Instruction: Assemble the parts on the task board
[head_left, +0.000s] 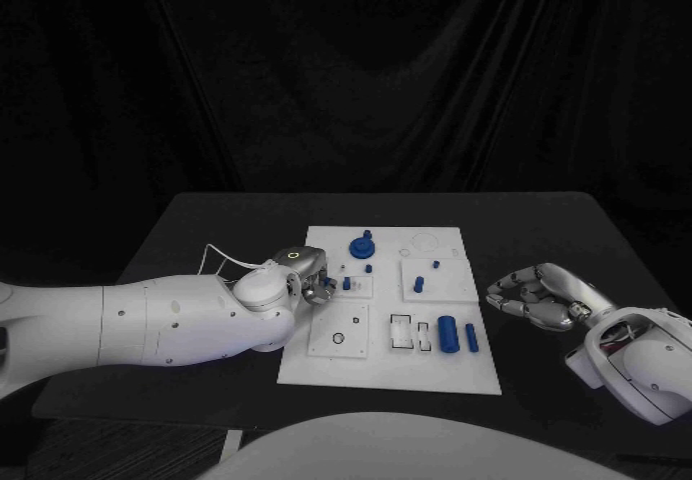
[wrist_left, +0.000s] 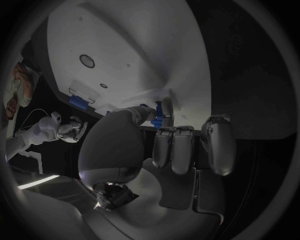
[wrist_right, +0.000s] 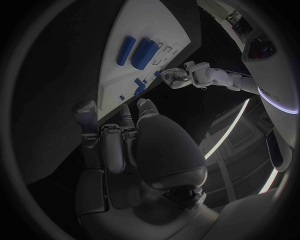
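While the left arm reaches in low across the table, its left hand (head_left: 299, 279) sits at the near-left edge of the task board (head_left: 418, 375), palm turned toward the plate. The left wrist view shows the thumb and a fingertip pinching a small blue part (wrist_left: 158, 114) right at the board's surface, with the remaining fingers (wrist_left: 215, 145) hanging curled and apart from it. Just beyond that hand stand a blue round knob (head_left: 362, 246) and a few short blue pegs (head_left: 418, 284); further toward the right hand lie a fat blue cylinder (head_left: 449, 334) and a slim blue rod (head_left: 472, 338), side by side. The right hand (head_left: 531, 296) hovers off the board's right edge, over bare black table (head_left: 577, 225), fingers curled inward around nothing, wrist bent toward the board.
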